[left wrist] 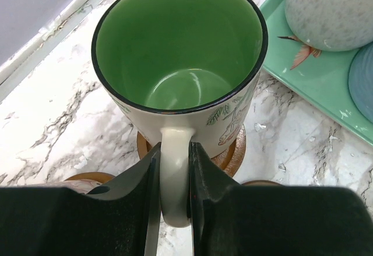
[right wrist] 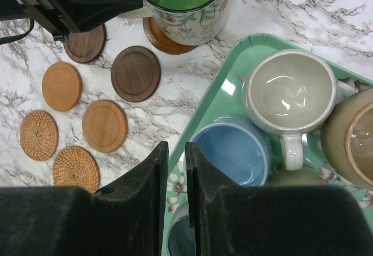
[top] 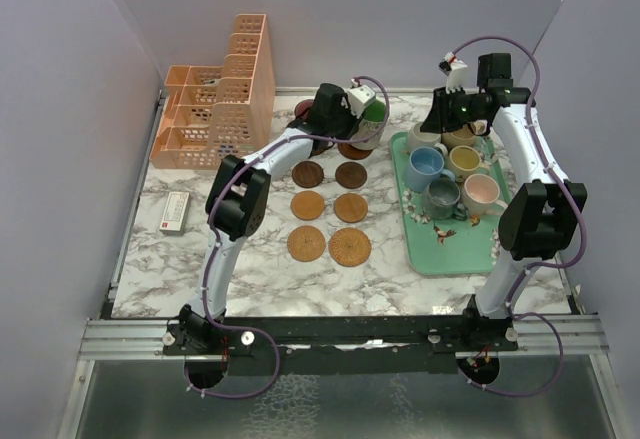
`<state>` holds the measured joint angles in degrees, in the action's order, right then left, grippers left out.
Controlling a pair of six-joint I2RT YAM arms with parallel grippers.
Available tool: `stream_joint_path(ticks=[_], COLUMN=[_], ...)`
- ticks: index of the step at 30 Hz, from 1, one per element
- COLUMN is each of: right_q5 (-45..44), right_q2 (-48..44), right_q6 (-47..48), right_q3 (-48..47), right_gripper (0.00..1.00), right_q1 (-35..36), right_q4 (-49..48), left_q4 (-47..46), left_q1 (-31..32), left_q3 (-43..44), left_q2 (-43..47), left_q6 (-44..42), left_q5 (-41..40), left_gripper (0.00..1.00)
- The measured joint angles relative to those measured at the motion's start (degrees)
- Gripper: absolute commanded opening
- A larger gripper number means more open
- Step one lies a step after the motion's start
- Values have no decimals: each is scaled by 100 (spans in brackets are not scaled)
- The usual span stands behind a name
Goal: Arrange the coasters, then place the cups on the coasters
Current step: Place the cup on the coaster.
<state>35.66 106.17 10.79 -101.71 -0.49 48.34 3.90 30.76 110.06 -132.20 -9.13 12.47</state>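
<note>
The green-lined mug (left wrist: 178, 63) is the one in play. It's glazed ceramic, so it's going to be rigid, fairly hefty for its size, slick on the outside and easy to chip if it's bumped or dropped. It's sitting over a brown coaster (left wrist: 234, 150) at the far end of the right-hand column, a bit off-centre so the disc peeks out on one side. You can't really tell if its base is fully down or just barely off the wood.

The handle (left wrist: 175, 139) looks like the sensible place to grab it, and that's where the left gripper (left wrist: 174, 154) has it. The jaws are clamped on either side of the loop with the mug upright. A pinch like that could probably let the body swing or twist, so slow moves and a flat set-down seem like the safer bet.

Six more coasters (top: 329, 209) lie bare in two tidy columns on the marble table (top: 200, 269), some wooden and some woven. They're thin and light, so a mug landing crooked could nudge one.

Over on the mint tray (top: 440, 254), the other mugs (right wrist: 289, 93) are packed tight with the handles pointing roughly the same way, which won't leave much room to get in. The right gripper (right wrist: 175, 157) hangs above the blue one with its jaws nearly together, just a thin gap and nothing in it.
</note>
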Motion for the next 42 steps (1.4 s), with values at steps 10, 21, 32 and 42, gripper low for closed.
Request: stream_joint_path(ticks=[10, 21, 32, 42], right_q5=[0, 0, 0, 2], right_q2=[0, 0, 0, 0], right_q6=[2, 2, 2, 2], right_q3=[0, 0, 0, 0], right_gripper=[19, 19, 19, 19], right_q1=[0, 0, 0, 0], right_q4=[2, 2, 2, 2], left_q4=[-168, -391, -601, -505], left_q1=[0, 7, 4, 0], left_q3=[-605, -1102, -1731, -1753], left_q2=[372, 623, 992, 1198], left_q6=[-155, -328, -348, -367], left_q5=[-28, -188, -291, -291], left_gripper=[4, 20, 36, 54])
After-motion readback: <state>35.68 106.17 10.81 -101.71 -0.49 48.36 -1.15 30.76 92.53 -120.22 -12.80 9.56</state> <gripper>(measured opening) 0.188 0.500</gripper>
